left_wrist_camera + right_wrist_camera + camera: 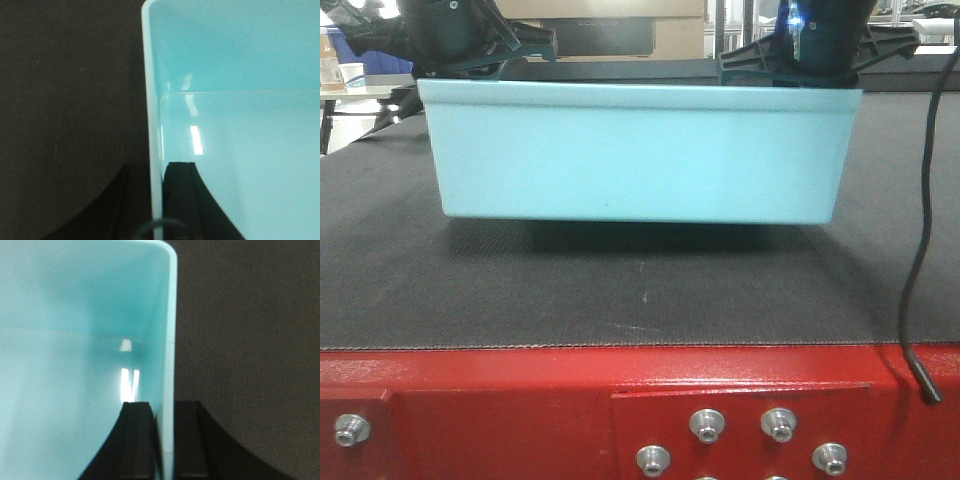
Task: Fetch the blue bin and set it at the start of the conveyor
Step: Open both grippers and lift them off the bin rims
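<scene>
The blue bin (638, 155), a pale cyan tub, stands level over the black belt of the conveyor start (620, 285), with a dark shadow under it; I cannot tell whether it touches the belt. My left gripper (465, 45) is shut on the bin's left wall (152, 125), one finger inside and one outside, as the left wrist view (156, 200) shows. My right gripper (820, 45) is shut on the bin's right wall (170, 340) in the same way, seen in the right wrist view (164, 440). The bin's inside looks empty.
The red metal frame (520, 375) with silver bolts (708, 425) edges the belt at the front. A black cable (920, 250) hangs over the belt's right side and down to the frame. Cardboard boxes (610, 25) stand behind the belt.
</scene>
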Controlling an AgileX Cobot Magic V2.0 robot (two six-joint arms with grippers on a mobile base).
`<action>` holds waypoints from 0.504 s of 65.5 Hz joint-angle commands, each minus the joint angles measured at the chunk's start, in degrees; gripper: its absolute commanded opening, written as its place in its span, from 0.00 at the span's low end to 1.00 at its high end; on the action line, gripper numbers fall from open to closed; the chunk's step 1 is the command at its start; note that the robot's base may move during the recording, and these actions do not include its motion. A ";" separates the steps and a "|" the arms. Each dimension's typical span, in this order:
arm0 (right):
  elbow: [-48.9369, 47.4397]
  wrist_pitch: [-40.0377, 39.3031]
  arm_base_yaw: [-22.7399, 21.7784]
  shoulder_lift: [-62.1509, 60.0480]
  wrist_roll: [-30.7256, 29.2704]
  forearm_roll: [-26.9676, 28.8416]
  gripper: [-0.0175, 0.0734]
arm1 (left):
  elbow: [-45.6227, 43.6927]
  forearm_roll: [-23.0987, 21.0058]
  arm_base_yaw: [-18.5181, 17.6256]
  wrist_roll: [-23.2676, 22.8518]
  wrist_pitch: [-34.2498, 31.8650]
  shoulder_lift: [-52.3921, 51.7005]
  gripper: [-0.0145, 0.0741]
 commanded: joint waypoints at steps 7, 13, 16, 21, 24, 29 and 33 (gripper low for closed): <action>-0.63 -2.72 1.46 -0.41 0.10 2.15 0.54 | -0.99 -2.58 -0.96 0.03 -3.22 -0.33 0.36; -0.63 -2.76 1.46 -1.24 0.10 2.15 0.55 | -0.99 -3.52 -0.35 0.03 -1.04 -0.33 0.54; -0.63 -3.18 1.46 -1.75 0.10 2.15 0.55 | -0.99 -3.52 -0.06 0.03 -0.29 -0.33 0.58; -0.63 -3.78 1.46 -2.76 0.10 2.01 0.54 | -0.99 -3.52 0.57 0.03 0.09 -0.57 0.57; -0.63 -3.75 1.46 -3.43 0.10 1.64 0.53 | -0.99 -3.52 0.72 -0.05 0.09 -0.85 0.55; -0.63 -3.75 1.46 -4.09 0.10 1.36 0.52 | -0.99 -3.52 1.17 -0.05 -0.37 -1.88 0.52; -0.63 -3.39 1.46 -4.47 0.10 1.21 0.52 | -0.99 -3.40 1.27 -0.05 -0.57 -2.68 0.51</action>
